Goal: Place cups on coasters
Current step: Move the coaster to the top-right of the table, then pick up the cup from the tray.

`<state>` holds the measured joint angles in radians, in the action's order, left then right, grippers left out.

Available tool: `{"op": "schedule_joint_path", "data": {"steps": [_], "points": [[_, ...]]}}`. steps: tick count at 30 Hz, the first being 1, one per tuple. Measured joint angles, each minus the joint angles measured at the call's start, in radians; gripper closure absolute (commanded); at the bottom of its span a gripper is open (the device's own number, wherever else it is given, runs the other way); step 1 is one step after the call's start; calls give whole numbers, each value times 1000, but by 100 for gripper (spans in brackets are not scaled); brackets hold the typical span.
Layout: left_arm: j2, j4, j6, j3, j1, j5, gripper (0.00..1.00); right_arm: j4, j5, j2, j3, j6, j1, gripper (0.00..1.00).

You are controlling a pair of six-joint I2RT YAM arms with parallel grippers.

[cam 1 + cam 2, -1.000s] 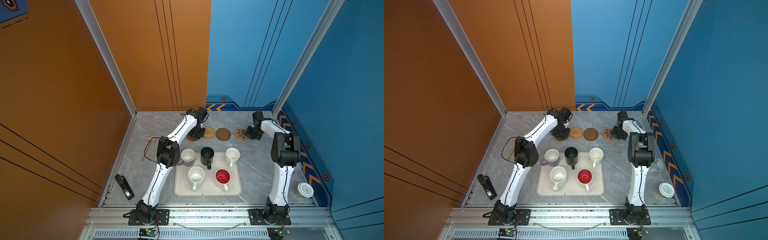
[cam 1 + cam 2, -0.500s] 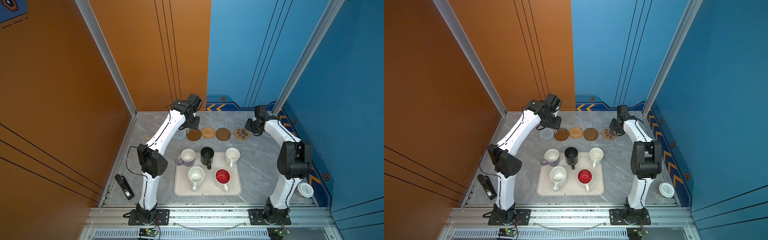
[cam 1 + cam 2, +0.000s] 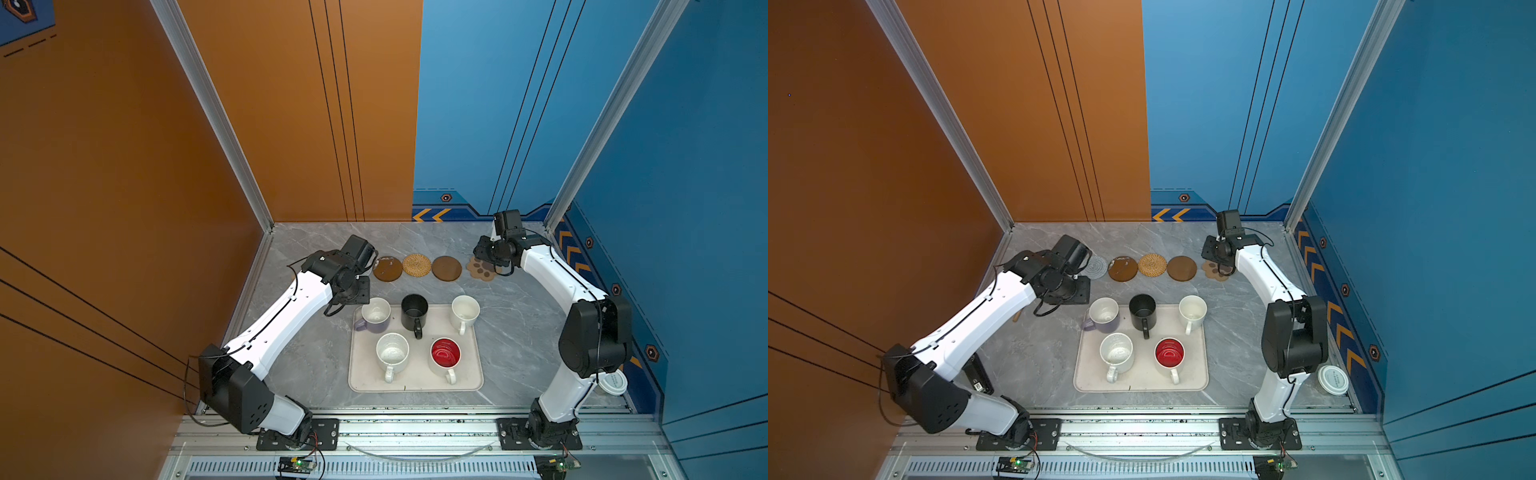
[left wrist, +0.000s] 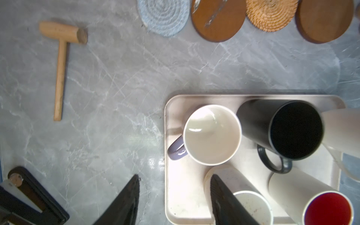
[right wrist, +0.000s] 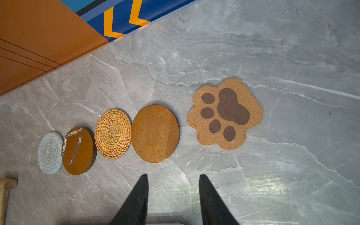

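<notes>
Counted everything up: five cups, five coasters, one tray, two grippers. All five cups sat on the cream tray (image 3: 415,384) in the near middle. The far row, left to right, was the lavender mug (image 3: 376,318), black mug (image 3: 414,311) and cream-white mug (image 3: 465,309). The near row was the speckled mug (image 3: 392,352) and the red-inside mug (image 3: 445,354). No cup was on a coaster.

The coasters lay in one row along the far side: woven grey coaster (image 3: 1096,267), glossy brown coaster (image 3: 387,269), rattan coaster (image 3: 416,264), plain brown coaster (image 3: 446,268) and paw coaster (image 3: 482,269) at the right end.

The left gripper (image 4: 174,183) hung by the tray's left edge, jaws spread and gripping nothing. The right gripper (image 5: 173,181) hung by the paw coaster, also spread and empty.

Hard bits: in a top view the left wrist covered the woven grey coaster completely. The right wrist overlapped the paw coaster in both top views. The wooden mallet (image 4: 61,64) was mostly under the left arm from above. The jar (image 3: 1333,379) sat partly behind the right arm, and the stapler (image 4: 29,196) was cut off in the left wrist view.
</notes>
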<state>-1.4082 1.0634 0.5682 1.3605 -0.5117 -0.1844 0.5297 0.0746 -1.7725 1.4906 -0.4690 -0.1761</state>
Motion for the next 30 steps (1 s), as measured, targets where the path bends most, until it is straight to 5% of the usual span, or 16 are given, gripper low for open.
{"op": "schedule_joint_path", "data": {"steps": [10,19,30], "points": [[249,-198,97,-322,0,-7,49,-9,5,3,-14,0,-34,58],[341,-343,-94,-504,7,58,49,-18,17,4,-21,0,-35,58],[244,-526,-292,-555,51,168,48,-18,31,6,-21,0,-39,57]]}}
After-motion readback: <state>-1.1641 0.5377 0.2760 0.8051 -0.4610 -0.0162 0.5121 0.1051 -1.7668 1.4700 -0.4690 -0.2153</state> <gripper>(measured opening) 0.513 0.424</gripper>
